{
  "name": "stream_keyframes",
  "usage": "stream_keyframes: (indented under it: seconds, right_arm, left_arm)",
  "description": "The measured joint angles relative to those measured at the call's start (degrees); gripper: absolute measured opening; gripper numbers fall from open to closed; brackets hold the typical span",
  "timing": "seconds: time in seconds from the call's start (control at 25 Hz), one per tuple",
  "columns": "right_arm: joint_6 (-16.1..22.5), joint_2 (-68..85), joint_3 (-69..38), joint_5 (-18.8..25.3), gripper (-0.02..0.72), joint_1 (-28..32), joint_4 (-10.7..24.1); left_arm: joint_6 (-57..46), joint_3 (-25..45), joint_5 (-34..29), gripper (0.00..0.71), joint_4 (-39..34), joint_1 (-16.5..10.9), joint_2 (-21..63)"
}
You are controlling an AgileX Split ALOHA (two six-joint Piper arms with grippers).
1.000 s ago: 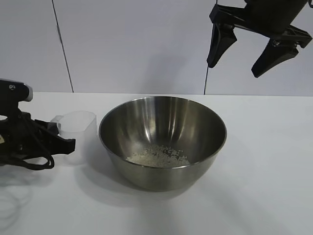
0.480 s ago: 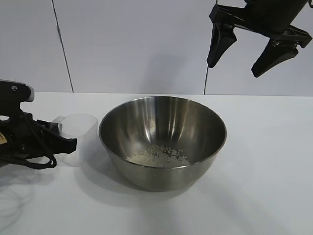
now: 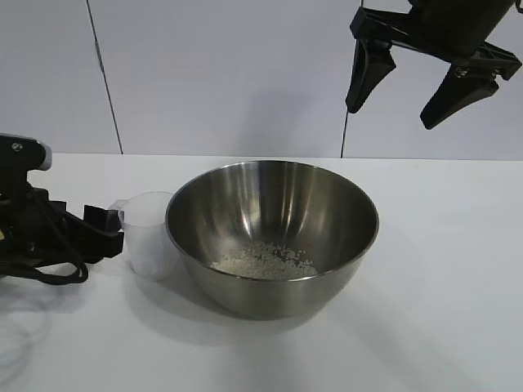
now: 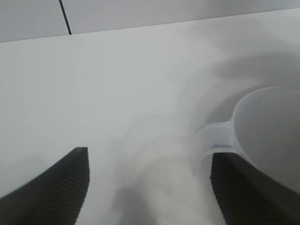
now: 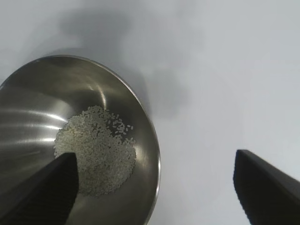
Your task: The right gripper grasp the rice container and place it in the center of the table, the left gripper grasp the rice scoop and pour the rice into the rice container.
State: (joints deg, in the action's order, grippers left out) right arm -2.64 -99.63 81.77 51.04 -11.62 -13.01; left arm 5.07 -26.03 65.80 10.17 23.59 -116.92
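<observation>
My left gripper (image 3: 110, 231) sits low on the table (image 3: 425, 327), on the scoop's side of the rice container (image 3: 272, 233), and its fingers (image 4: 56, 183) are spread wide apart with bare white tabletop between them. In my left wrist view the rice scoop (image 4: 262, 136) stands just off one finger: its handle loop lies right against that finger's inner edge, but I cannot tell whether they actually touch, and nothing is pinched between the two fingers. Seen from the exterior view, the rice scoop (image 3: 151, 234) stands upright on the table, right beside the rice container's outer wall, between that wall and my left gripper; whether cup and bowl touch I cannot tell.

The rice container rests on the table around its middle, open side up. The rice (image 3: 263, 260) lies as a loose pale patch at the bottom of it, and my right wrist view shows the same heap (image 5: 96, 150) inside the shiny steel wall (image 5: 70, 89).

My right gripper (image 3: 425, 77) hangs high in the air above the rice container, off toward the side away from the scoop, well clear of the rim. Its tapered fingers (image 3: 366, 72) are splayed open and grip nothing.
</observation>
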Motion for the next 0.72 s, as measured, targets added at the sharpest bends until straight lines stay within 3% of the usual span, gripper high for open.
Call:
stream_keyframes:
  seconds: [0.36, 0.52, 0.72]
  right_arm:
    - [0.0, 0.0, 0.0, 0.0, 0.622, 0.0, 0.0]
    - [0.0, 0.0, 0.0, 0.0, 0.622, 0.0, 0.0]
    - [0.0, 0.0, 0.0, 0.0, 0.622, 0.0, 0.0]
  left_arm:
    - [-0.18, 7.21, 0.04, 0.539, 0.02, 0.0, 3.02]
    - [-2.28, 10.49, -0.58, 0.583, 1.54, -0.12, 11.47]
    - [-3.57, 10.74, -15.58, 0.649, 1.68, -0.19, 27.28]
